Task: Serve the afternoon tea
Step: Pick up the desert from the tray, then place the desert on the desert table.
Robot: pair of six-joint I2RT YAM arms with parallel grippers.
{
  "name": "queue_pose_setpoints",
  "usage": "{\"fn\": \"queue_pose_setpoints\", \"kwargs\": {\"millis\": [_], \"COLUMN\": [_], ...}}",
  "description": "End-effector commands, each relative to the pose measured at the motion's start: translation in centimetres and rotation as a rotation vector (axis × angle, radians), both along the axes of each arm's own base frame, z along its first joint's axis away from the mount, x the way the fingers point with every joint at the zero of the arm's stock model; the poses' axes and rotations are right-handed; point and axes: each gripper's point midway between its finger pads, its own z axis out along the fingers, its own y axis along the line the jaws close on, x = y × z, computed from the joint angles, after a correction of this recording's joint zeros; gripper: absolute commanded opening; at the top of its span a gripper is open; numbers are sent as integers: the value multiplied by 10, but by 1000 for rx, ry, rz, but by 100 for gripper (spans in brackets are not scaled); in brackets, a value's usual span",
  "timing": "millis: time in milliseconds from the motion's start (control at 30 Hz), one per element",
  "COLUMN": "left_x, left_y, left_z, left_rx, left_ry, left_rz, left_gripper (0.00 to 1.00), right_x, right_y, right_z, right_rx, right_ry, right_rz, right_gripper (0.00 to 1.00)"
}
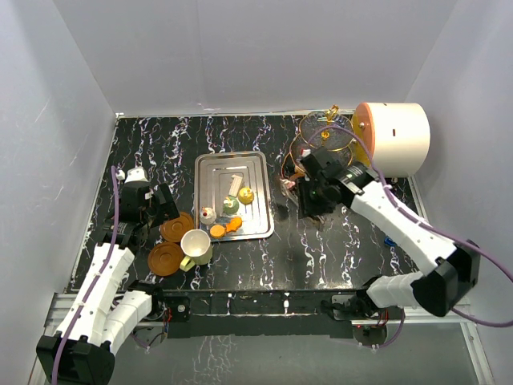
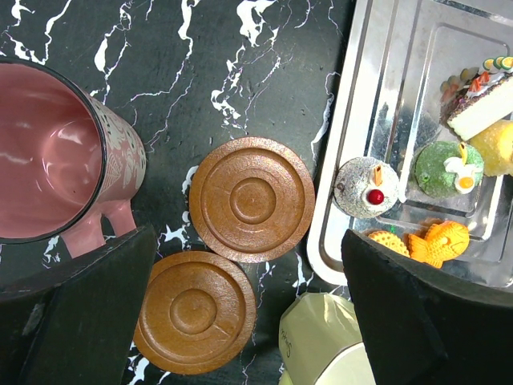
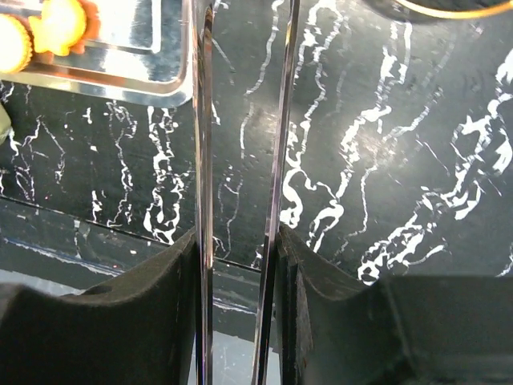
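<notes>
Cakes [image 2: 369, 188], small and bright, sit on the shiny steel tray [image 2: 385, 72] on the black marble table [image 2: 240, 64]. Two round brown saucers [image 2: 252, 196] lie right next to each other, just beside the tray. Your left pincer [image 2: 248, 313] hangs over them, fingers wide apart. The pink cup is beside one finger. The cream cup [image 1: 196, 245] stands by the saucers. Your right pincer [image 3: 238, 241] is squeezed on a pair of shiny metal tongs, near the gold-framed glass stand [image 1: 325, 132] at the back.
</notes>
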Motion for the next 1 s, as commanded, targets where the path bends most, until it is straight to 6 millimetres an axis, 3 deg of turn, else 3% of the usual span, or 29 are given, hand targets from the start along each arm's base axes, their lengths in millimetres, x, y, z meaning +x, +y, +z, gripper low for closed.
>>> {"fn": "queue_pose_setpoints", "kwargs": {"millis": [0, 167, 500, 700, 967], "left_x": [0, 0, -1, 0, -1], "left_y": [-2, -2, -1, -1, 0], "left_z": [4, 4, 6, 7, 7], "left_rx": [-1, -2, -3, -3, -1], "left_ry": [-8, -9, -16, -20, -19], "left_rz": [-15, -17, -10, -5, -3], "left_gripper": [99, 99, 99, 99, 99], "right_x": [-1, -1, 5, 12, 36], "right_y": [-39, -67, -98, -104, -106], "right_z": [10, 8, -2, -10, -12], "right_rx": [-18, -22, -75, -82, -84], "right_ry": [-45, -29, 1, 9, -24], "right_rz": [-146, -205, -264, -277, -278], "right_gripper": [28, 28, 28, 28, 29]}}
